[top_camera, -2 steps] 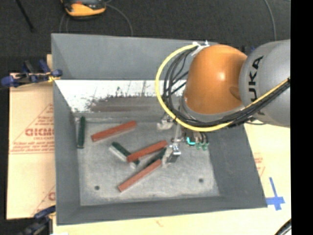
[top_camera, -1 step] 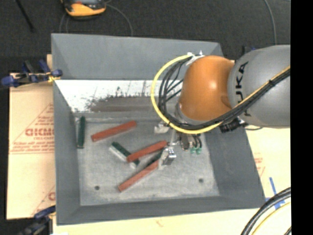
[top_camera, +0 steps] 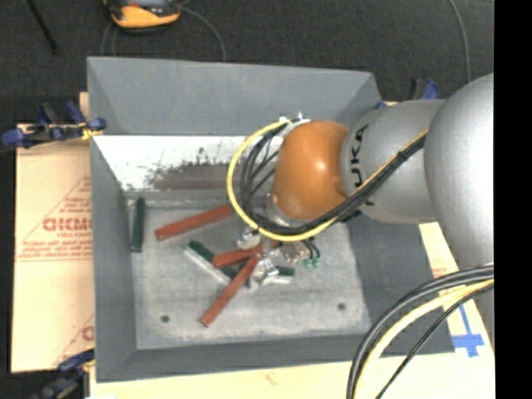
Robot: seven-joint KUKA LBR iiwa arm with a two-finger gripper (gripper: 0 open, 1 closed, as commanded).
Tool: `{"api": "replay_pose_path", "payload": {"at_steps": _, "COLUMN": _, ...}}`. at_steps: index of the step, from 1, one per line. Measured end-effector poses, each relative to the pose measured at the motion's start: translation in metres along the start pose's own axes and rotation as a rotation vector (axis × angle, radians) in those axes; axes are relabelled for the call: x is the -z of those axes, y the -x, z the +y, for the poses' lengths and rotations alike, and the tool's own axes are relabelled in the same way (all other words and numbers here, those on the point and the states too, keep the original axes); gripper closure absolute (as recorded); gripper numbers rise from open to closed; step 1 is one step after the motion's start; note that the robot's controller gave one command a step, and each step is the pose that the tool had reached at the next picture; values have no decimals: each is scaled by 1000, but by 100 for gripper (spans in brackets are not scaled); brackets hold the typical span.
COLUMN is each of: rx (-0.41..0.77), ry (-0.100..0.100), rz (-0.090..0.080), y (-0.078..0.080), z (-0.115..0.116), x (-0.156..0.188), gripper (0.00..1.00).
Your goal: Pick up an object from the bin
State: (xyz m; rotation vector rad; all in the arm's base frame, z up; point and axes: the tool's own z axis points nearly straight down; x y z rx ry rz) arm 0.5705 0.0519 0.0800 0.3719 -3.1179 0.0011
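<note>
End effector (top_camera: 270, 266) hung low over the middle of the grey bin (top_camera: 326, 302), its metal tip down among a small cluster of crossed sticks. Whether it was apart or together could not be told, as the wrist above hid most of it.

Nearest the front wall lay a long red-brown stick (top_camera: 224, 296), running diagonally from the floor's front left up to the end effector. Its upper end sat right at the tip, though contact could not be made out. Nothing showed as gripped.

Just behind that, a shorter red-brown stick (top_camera: 233, 258) crossed the cluster, with a pale silver stick (top_camera: 202, 263) and a dark green stick (top_camera: 199, 248) beside it on the left. A small green piece (top_camera: 310, 261) lay just right of the tip.

Farther back, a third red-brown stick (top_camera: 193, 223) lay apart from the cluster, slanting toward the rear. Well off to the left, a green stick (top_camera: 137, 224) lay lengthwise near the side wall.

Above all this sat the orange wrist cover (top_camera: 309, 171), ringed by looping yellow and black cables (top_camera: 239, 191).
</note>
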Motion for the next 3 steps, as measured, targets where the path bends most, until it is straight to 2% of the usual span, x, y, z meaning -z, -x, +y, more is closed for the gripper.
{"api": "replay_pose_path", "payload": {"at_steps": 1, "rx": -1, "ry": 0, "rz": 0, "y": 0, "z": 0, "x": 0, "gripper": 100}}
{"api": "replay_pose_path", "payload": {"at_steps": 2, "rx": 2, "ry": -1, "rz": -2, "y": 15, "z": -2, "x": 30, "gripper": 100}}
{"api": "replay_pose_path", "payload": {"at_steps": 3, "rx": 32, "ry": 0, "rz": -5, "y": 1, "z": -14, "x": 176, "gripper": 100}}
